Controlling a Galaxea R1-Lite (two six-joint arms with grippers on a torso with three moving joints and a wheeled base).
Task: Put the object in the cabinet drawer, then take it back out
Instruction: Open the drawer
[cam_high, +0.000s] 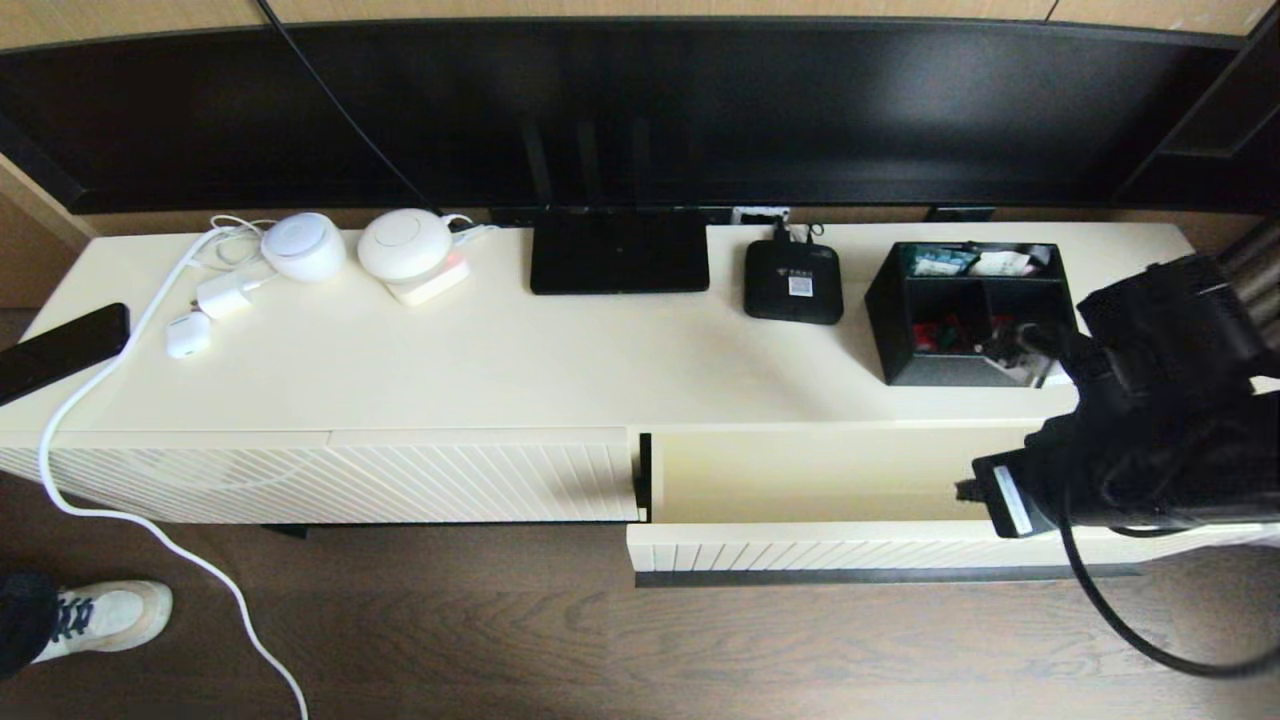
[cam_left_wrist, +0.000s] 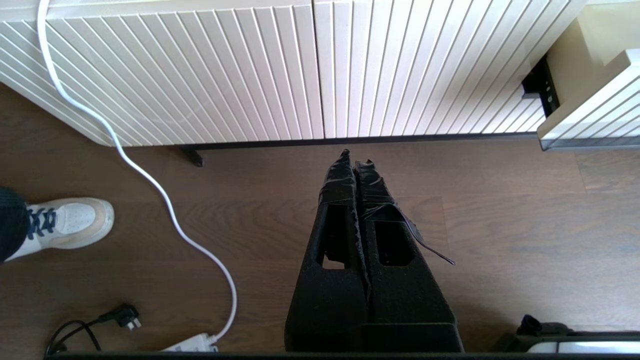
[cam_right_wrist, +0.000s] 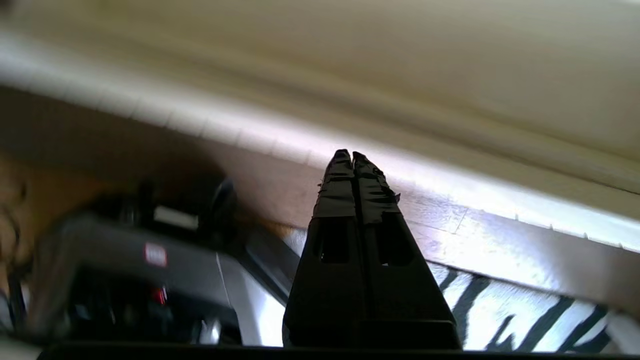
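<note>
In the head view the organizer box (cam_high: 965, 312) sits on the cabinet top at the far right, just behind the cabinet drawer (cam_high: 850, 500), which stands pulled out with its cream interior bare, while the right arm hangs over the drawer's right end. The left wrist view shows the left end effector (cam_left_wrist: 355, 159) pressed closed and empty, parked low over the floor before the ribbed panel (cam_left_wrist: 200, 75). In the right wrist view the right end effector (cam_right_wrist: 348, 156) is closed on nothing, so it should spread wide before settling over a box wall, then lift level so the packets stay put.

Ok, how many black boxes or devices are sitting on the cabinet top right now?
4: the phone at the left end, the flat router at centre back, the small set-top box to its right, and the organizer box farther right, partly covered by the right arm, which may hide more.
</note>
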